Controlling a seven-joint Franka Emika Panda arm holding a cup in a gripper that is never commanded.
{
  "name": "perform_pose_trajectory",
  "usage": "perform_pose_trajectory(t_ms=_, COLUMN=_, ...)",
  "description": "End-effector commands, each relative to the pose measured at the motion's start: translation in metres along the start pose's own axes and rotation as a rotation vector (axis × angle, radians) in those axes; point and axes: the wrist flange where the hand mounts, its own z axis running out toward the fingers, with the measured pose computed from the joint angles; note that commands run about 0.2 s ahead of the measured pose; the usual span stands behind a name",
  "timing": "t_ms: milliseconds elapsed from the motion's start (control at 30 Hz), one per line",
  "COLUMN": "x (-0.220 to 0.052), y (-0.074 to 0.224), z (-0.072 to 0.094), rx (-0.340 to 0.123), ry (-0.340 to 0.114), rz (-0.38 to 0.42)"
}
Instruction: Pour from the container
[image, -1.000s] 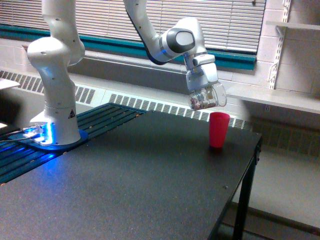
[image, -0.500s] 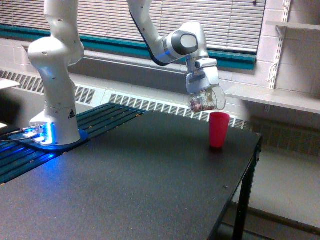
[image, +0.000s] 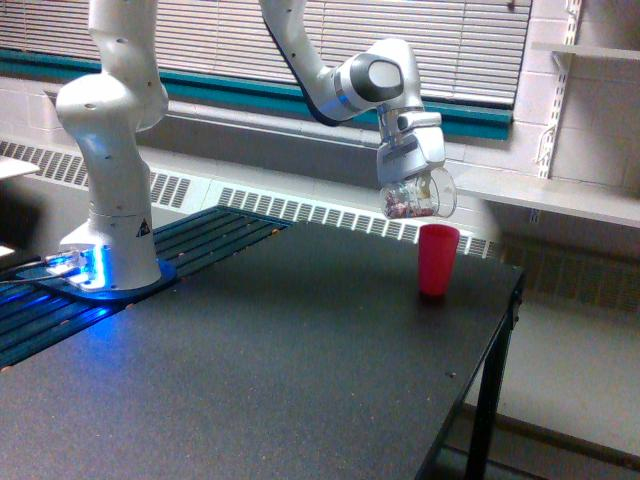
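Note:
My gripper (image: 412, 182) is shut on the container (image: 418, 196), a clear rounded cup with brownish-pink bits lying in its lower side. The container is tipped over sideways, its mouth facing the exterior view's right. It hangs in the air just above and slightly left of a pink cup (image: 437, 259), which stands upright on the black table (image: 260, 370) near the far right corner. A small gap separates the two cups.
The arm's white base (image: 112, 210) stands at the exterior view's left on a blue-lit mount. The table's right edge (image: 500, 330) drops off just past the pink cup. A radiator grille (image: 300, 212) and window blinds run behind.
The gripper with the container has shifted slightly right and up, closer above the pink cup. The pink cup has not moved.

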Motion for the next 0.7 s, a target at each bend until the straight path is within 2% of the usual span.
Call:
perform_pose_trajectory(t_ms=33, x=-0.006, y=-0.012, z=0.005, rx=-0.012, ry=-0.026, rz=-0.062)
perform_pose_trajectory(t_ms=467, x=-0.004, y=-0.022, z=0.007, rx=-0.025, ry=-0.04, rz=-0.1)
perform_pose_trajectory(t_ms=700, x=0.003, y=-0.022, z=-0.001, rx=-0.048, ry=-0.032, rz=-0.116)
